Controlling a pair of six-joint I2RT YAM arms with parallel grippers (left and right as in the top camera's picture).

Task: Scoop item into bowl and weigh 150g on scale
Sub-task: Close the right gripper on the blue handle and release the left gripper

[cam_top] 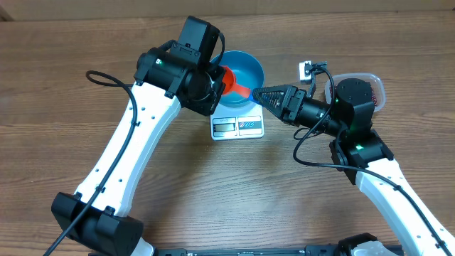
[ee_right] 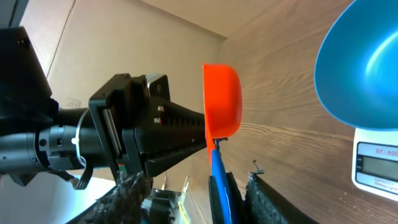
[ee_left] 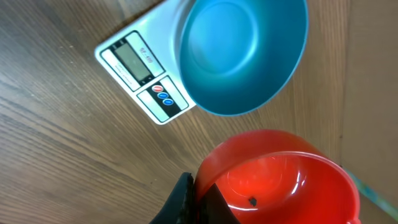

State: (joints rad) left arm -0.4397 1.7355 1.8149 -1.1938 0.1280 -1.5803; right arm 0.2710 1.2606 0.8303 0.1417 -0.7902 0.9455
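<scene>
- Overhead: the blue bowl [cam_top: 245, 67] sits on the white scale [cam_top: 238, 126], and no beans show in it. The beans [cam_top: 329, 91] lie in a clear tub [cam_top: 378, 87] well off to the right, mostly hidden by the right arm. The left hand [cam_top: 213, 85] holds an orange scoop [cam_top: 233, 82] at the bowl's rim, and the right hand [cam_top: 264, 93] points at its handle.
- Left wrist: the left hand [ee_left: 193, 199] is clamped on the scoop [ee_left: 280, 180]. One dark speck lies inside it — bean or not, I cannot tell. The bowl [ee_left: 242, 56] is bare on the scale [ee_left: 134, 68].
- Right wrist: the right hand [ee_right: 200, 194] is partly open and straddles the blue handle [ee_right: 217, 174], with a gap showing on its left side.
- Handling: the beans are likely hard, loose and quick to roll, so keep the cup level. The scoop looks stiff and light — hold it mid-handle.
</scene>
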